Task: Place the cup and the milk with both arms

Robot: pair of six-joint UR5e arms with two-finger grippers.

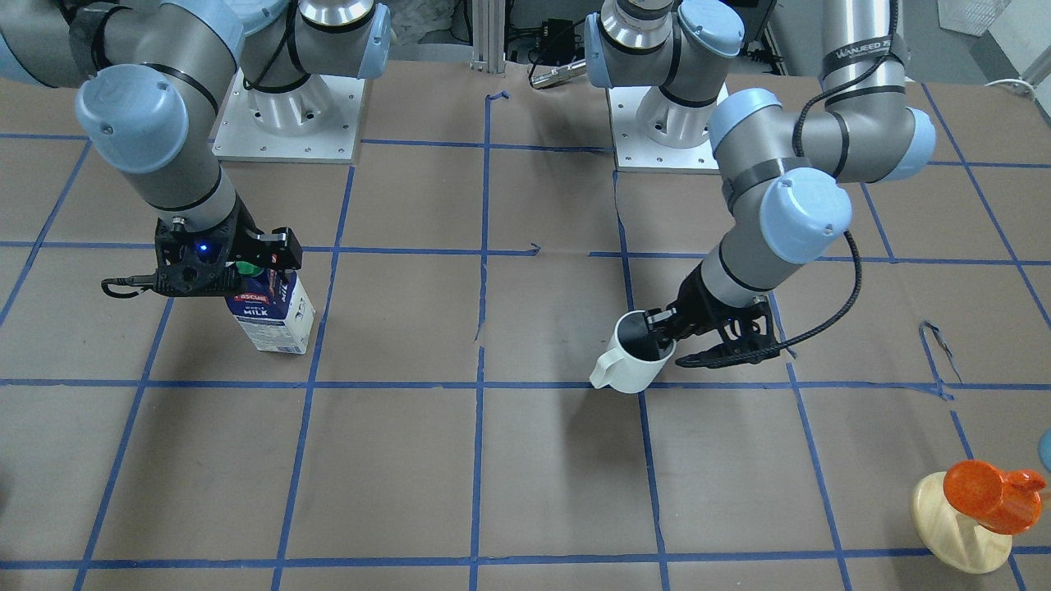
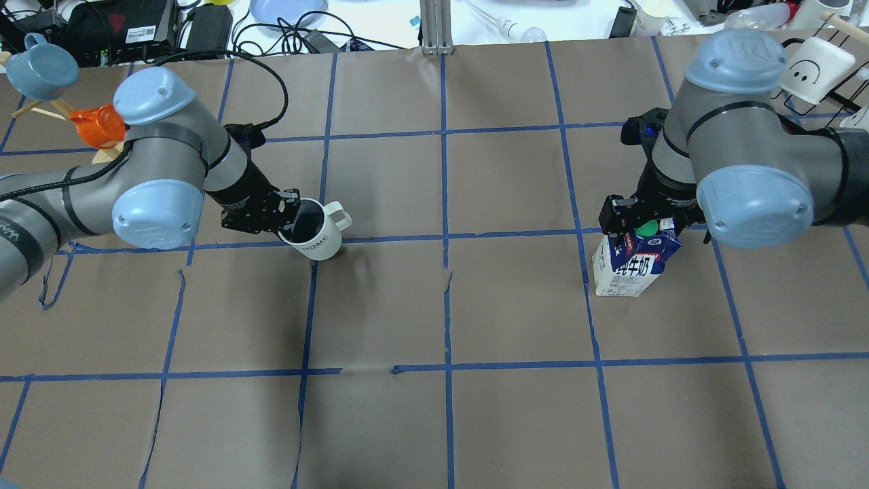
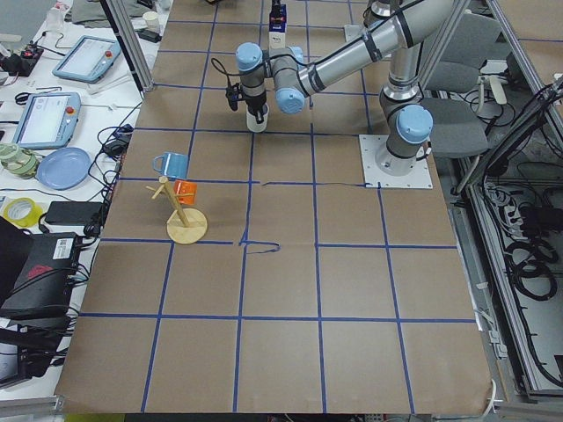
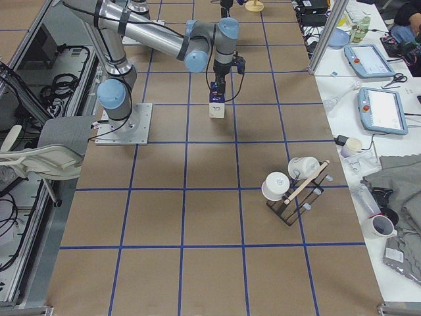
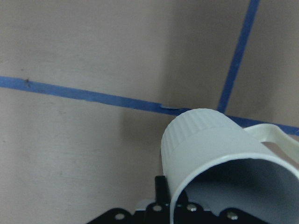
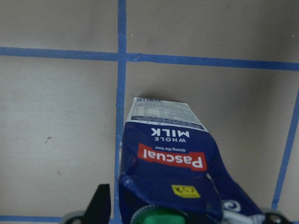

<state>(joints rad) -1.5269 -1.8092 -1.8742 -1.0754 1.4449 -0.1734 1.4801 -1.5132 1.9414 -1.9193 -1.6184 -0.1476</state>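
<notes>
The cup (image 1: 631,361), a white mug with a dark inside, is tilted in my left pincer (image 1: 659,330), one finger inside the rim and the other outside. Its handle points away from my wrist. The milk (image 1: 275,316), a dark blue and white carton with a green cap, leans slightly, its gable between the still open fingers of my right pincer (image 1: 246,268), base down at the desk (image 1: 542,476). The two are well apart.
</notes>
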